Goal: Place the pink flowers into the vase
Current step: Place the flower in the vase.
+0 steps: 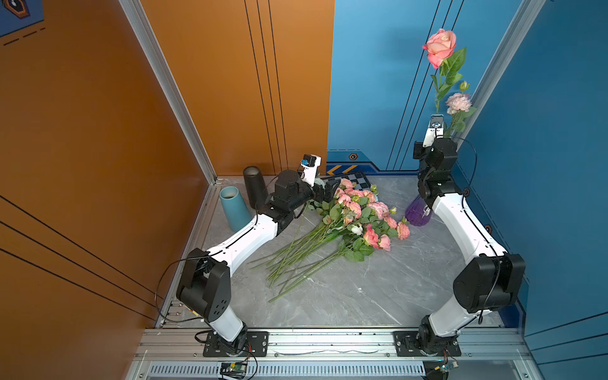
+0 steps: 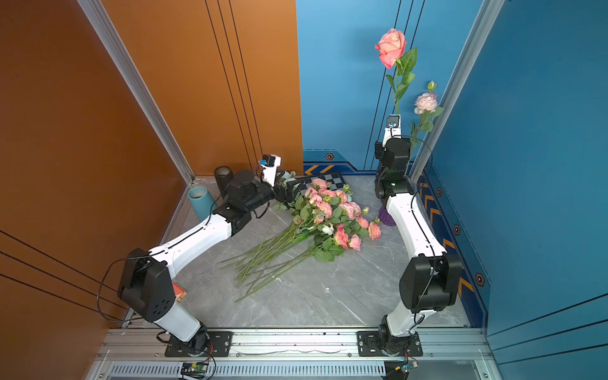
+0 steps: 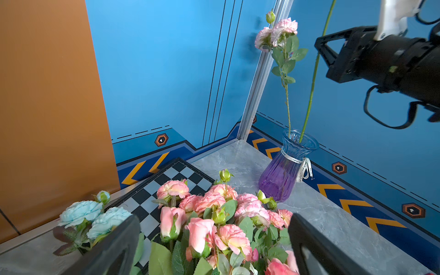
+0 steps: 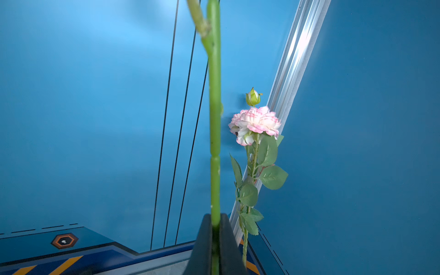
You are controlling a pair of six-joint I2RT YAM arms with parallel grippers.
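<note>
Two stems [image 3: 288, 112] stand in the vase [image 1: 415, 214] on the tabletop [image 1: 362, 296]. Left of the vase lies the flower heap [image 1: 355, 214]. The checkerboard [image 1: 360, 180] sits left of the vase and farther back.

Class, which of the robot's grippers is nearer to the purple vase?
Right. The right gripper is above the purple vase, shut on a rose stem that reaches down to its mouth. The left gripper, open, hovers over the pile of pink flowers beside the vase.

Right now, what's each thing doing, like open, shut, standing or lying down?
left gripper, open over the flower pile.
right gripper, shut on the stem of the pink rose.
pink rose, held upright, stem end in the vase.
vase, standing, one pale pink flower inside.
flower pile, lying on the table.
blue cup, standing.
black tube, standing.
</note>
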